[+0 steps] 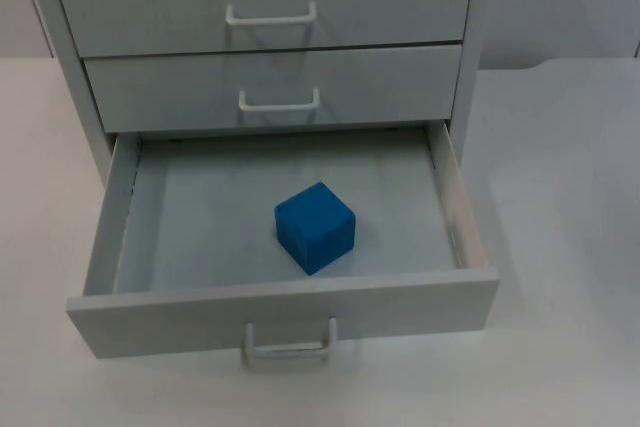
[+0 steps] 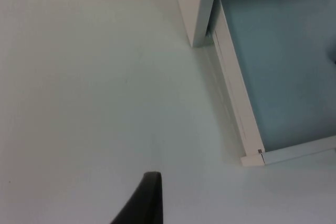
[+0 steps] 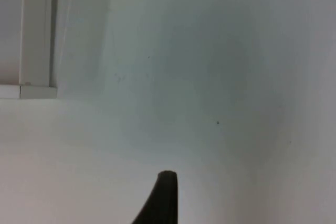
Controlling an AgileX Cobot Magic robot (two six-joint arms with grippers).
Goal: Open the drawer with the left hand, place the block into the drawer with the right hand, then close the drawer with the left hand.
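The white cabinet's bottom drawer (image 1: 283,311) is pulled out wide. A blue block (image 1: 315,228) rests on its pale floor, a little right of the middle and apart from the walls. The drawer's white handle (image 1: 288,347) hangs on the front panel. My left gripper (image 2: 147,201) hovers over bare table just left of the drawer's left wall (image 2: 234,109), touching nothing. My right gripper (image 3: 164,199) hovers over bare table to the right of the drawer, whose front corner (image 3: 32,91) is some way off.
Two shut drawers with white handles (image 1: 271,17) (image 1: 279,101) sit above the open one in the cabinet (image 1: 468,67). The white table (image 1: 570,197) spreads on both sides of the cabinet. The cabinet's left side panel (image 2: 195,3) stands ahead of the left gripper.
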